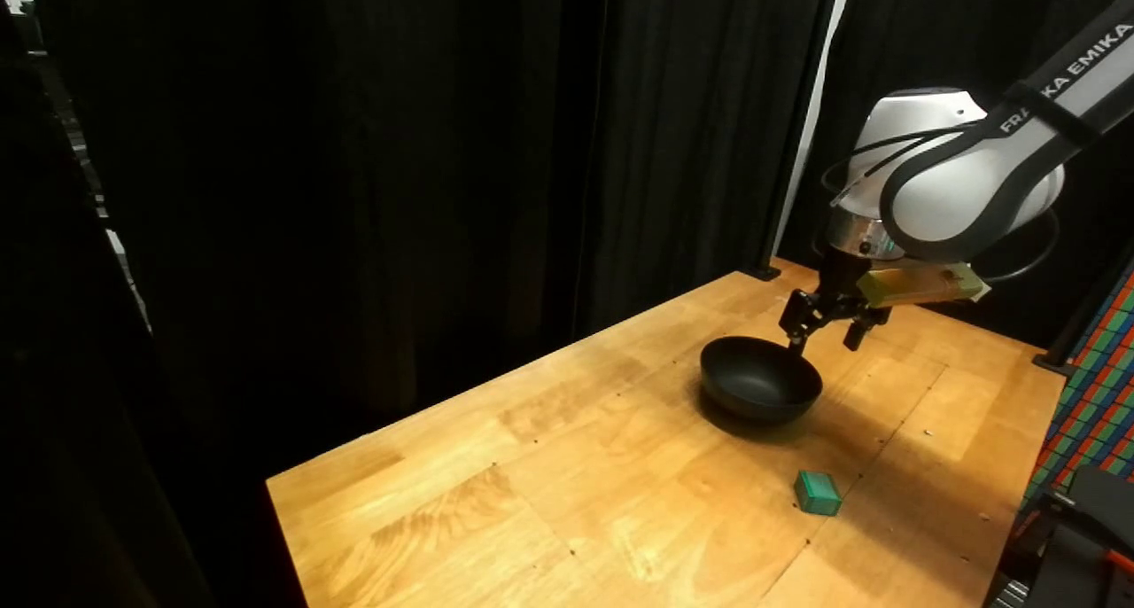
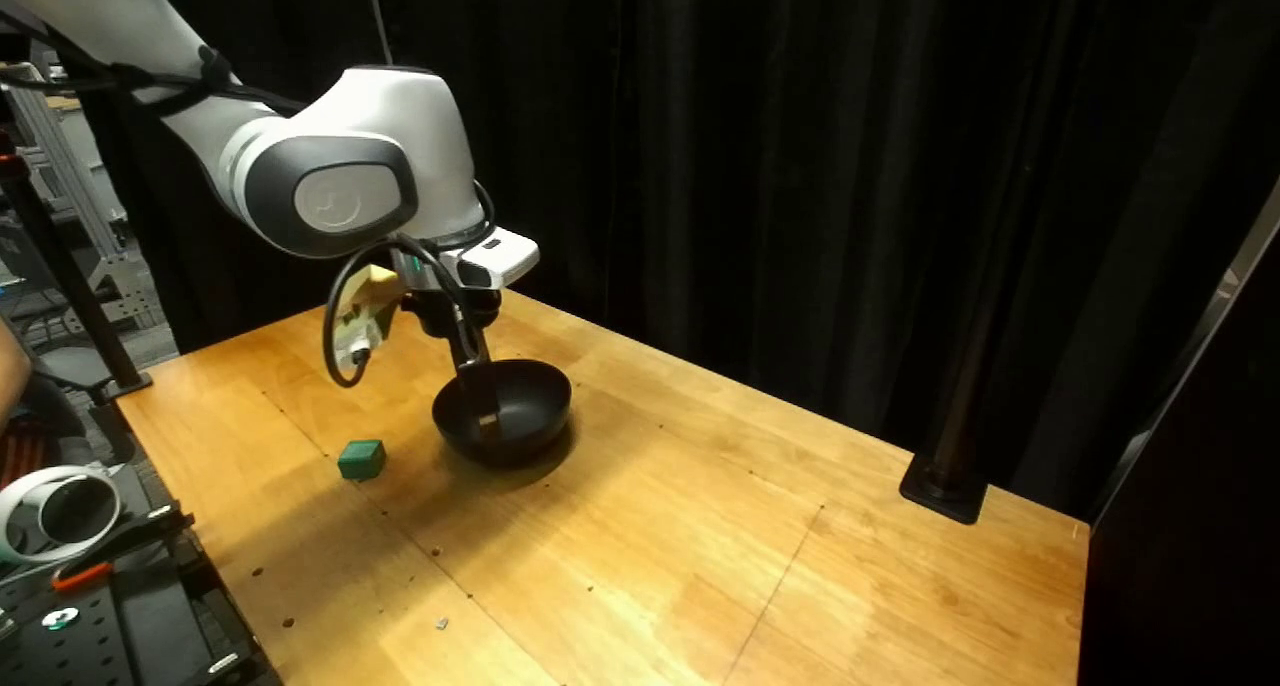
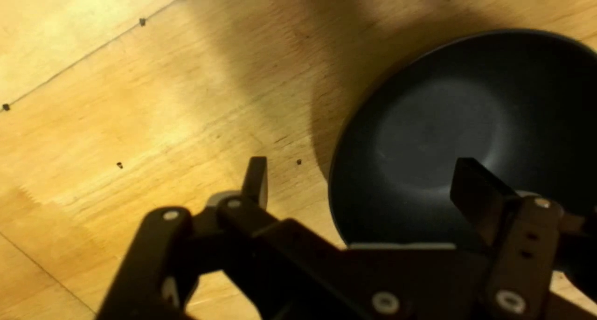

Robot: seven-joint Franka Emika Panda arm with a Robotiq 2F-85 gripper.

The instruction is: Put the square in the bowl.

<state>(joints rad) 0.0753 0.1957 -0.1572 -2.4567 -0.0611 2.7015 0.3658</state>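
Currently, I see the green square (image 1: 817,493) on the wooden table (image 1: 496,484), apart from my gripper (image 1: 825,346): in an exterior view it lies at six o'clock from the gripper, nearer that camera. From the black bowl (image 1: 757,382) it is at about five o'clock there, near but not touching. Its side edges run roughly from eleven to five o'clock; its sides look so nearly equal that I can't tell a long axis or which way it points. The gripper's jaws stand wide apart. In my wrist view the finger (image 3: 255,177) on the nine o'clock side hangs beside the bowl, above the table, while the finger (image 3: 473,189) on the three o'clock side hangs over the bowl's inside, with the rim between them. I can't tell whether either touches the bowl.
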